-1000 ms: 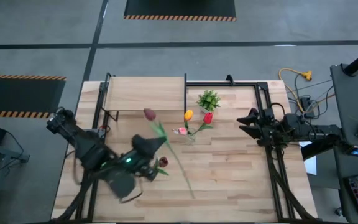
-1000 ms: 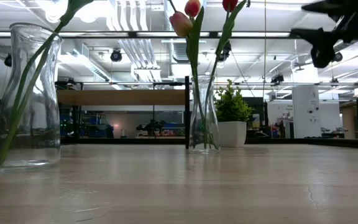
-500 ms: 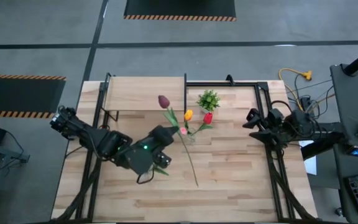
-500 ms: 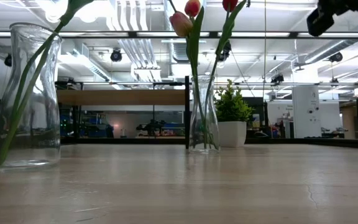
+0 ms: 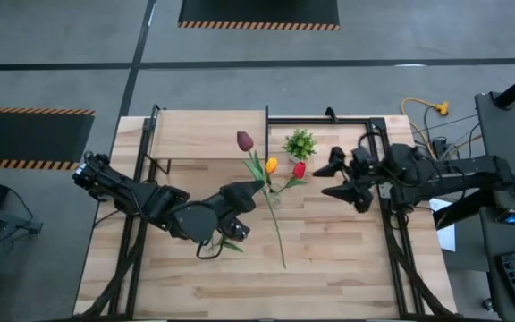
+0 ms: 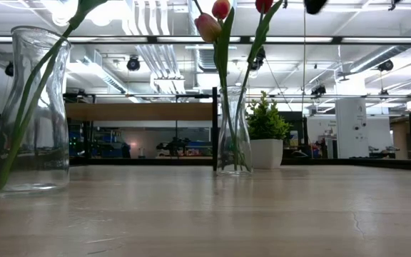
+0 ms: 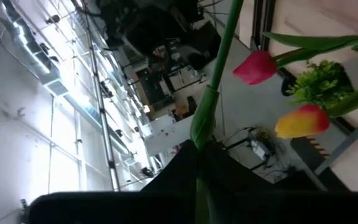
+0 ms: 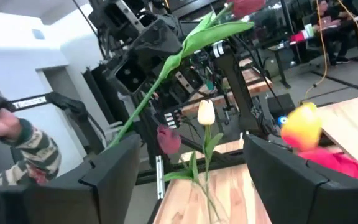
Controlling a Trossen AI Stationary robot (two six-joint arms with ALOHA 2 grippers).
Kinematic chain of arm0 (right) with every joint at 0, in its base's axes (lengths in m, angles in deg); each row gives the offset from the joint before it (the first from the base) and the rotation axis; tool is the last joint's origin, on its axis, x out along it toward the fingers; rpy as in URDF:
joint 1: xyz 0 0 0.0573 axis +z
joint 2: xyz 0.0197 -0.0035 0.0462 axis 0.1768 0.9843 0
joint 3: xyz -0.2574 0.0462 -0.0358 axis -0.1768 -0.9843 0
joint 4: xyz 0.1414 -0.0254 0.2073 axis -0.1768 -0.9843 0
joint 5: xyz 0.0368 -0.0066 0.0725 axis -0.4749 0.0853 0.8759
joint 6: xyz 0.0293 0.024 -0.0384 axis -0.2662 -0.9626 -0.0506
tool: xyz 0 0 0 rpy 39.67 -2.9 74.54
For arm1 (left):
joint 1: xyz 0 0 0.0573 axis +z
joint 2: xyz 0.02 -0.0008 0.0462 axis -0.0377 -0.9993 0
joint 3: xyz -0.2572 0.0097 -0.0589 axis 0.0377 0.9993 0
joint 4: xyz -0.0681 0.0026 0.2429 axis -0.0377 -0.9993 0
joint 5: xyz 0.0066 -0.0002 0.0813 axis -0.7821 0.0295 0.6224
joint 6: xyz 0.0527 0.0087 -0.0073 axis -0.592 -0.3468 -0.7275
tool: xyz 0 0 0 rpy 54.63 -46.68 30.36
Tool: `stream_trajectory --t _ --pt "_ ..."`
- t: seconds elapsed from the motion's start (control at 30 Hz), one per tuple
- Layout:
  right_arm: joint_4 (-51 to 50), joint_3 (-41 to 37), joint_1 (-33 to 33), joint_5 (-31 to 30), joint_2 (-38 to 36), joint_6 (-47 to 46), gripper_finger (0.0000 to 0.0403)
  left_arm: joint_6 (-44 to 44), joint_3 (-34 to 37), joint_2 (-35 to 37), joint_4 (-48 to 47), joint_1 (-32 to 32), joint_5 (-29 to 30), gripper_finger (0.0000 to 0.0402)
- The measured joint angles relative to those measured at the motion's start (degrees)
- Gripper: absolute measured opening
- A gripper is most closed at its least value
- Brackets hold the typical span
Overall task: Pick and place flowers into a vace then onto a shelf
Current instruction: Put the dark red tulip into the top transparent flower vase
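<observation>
My left gripper [image 5: 250, 189] is shut on a dark red tulip [image 5: 245, 141], right beside the small glass vase [image 5: 275, 195] in the table's middle. That vase [image 6: 234, 135] stands upright and holds orange-yellow [image 5: 271, 165], red [image 5: 299, 169] and pink tulips by their stems. A bigger glass vase [image 6: 31, 111] stands nearer the near edge with one stem inside; its dark red head [image 5: 233, 233] is hidden from above by my left gripper. My right gripper [image 5: 332, 180] hangs open just right of the small vase, touching nothing. The shelf [image 5: 208, 134] stands at the far left. My left gripper pinches the tulip's green stem [image 7: 204, 121] between its two fingers, above the stem's middle, coming from the table's left and lying across it. The head points toward the far edge and the long lower end [image 5: 282, 259] toward the near edge. No part of it shows at table height.
A small bushy potted plant [image 5: 300, 143] stands just beyond the small vase. A black frame [image 5: 387, 215] runs along the table's right side. In the right wrist view a person's striped sleeve [image 8: 23, 149] shows beyond the table. Bare planks lie toward the near edge.
My left gripper has swung from the table's near left toward the small vase, carrying the tulip along and turning it; its head now lies nearer the far edge. My right gripper has moved from the right edge toward the small vase, staying open.
</observation>
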Motion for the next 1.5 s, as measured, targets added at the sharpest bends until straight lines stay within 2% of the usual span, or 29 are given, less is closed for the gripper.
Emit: stream_trajectory --t 0.2,0.57,1.0,1.27,1.5 --pt "0.94 9.05 -0.04 2.82 9.61 0.13 0.0276 -4.82 0.0 0.0 1.57 0.4 -2.19 0.0" --pt "-2.79 21.39 0.0 3.89 23.22 -0.22 0.0255 -5.02 0.0 0.0 2.37 4.32 -4.2 0.0" --pt "-4.77 29.94 -0.04 5.4 31.37 -0.27 0.0229 -4.97 0.87 0.02 2.39 4.87 -4.9 0.0" --pt "-7.11 30.67 -0.04 5.4 31.95 -0.09 0.0167 -4.97 0.9 0.02 2.39 4.87 -4.82 0.0" --pt "-7.07 30.6 -0.04 5.4 31.76 0.81 0.0066 -4.77 0.91 0.02 2.41 4.9 -4.89 0.0002"
